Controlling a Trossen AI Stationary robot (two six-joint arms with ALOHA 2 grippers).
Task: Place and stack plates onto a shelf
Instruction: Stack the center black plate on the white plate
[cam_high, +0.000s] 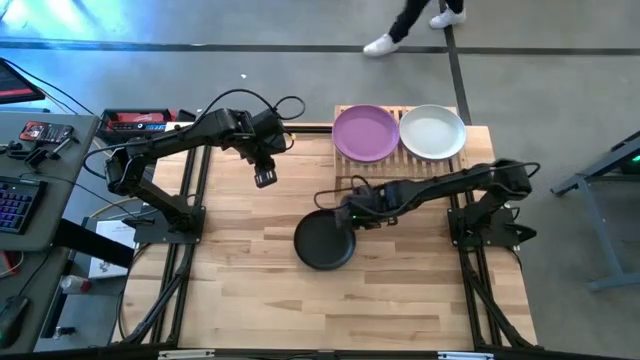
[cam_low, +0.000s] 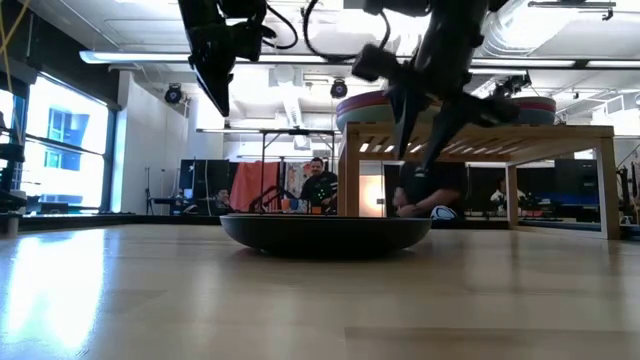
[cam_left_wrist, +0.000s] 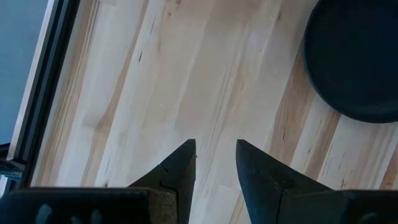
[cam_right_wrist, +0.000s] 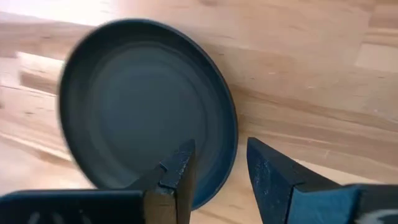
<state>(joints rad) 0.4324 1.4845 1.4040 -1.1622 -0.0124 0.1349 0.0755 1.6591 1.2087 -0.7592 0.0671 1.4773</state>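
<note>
Because the round matte black plate (cam_high: 325, 241) lies flat on the light wooden tabletop (cam_high: 240, 290), well short of the low bamboo-slat shelf (cam_high: 470, 140), the risk from above looks like a shallow bite: the right gripper (cam_high: 349, 213) sits over the plate's shelf-side rim, and fingers closing too high could slip off or push the plate away. On the shelf a purple plate (cam_high: 365, 132) and an off-white plate (cam_high: 432, 132) sit side by side. The left gripper (cam_high: 264, 177) waits beside the shelf, clear of the black plate.

At table height, the black plate (cam_low: 326, 233) rests in front of the shelf (cam_low: 480, 135).

Past the left gripper (cam_left_wrist: 216, 157), the jaws stand slightly parted, holding nothing above bare wood.

Past the right gripper (cam_right_wrist: 222, 158), the jaws stand modestly open astride the plate's rim (cam_right_wrist: 231, 140); whether either finger touches it I cannot tell.
</note>
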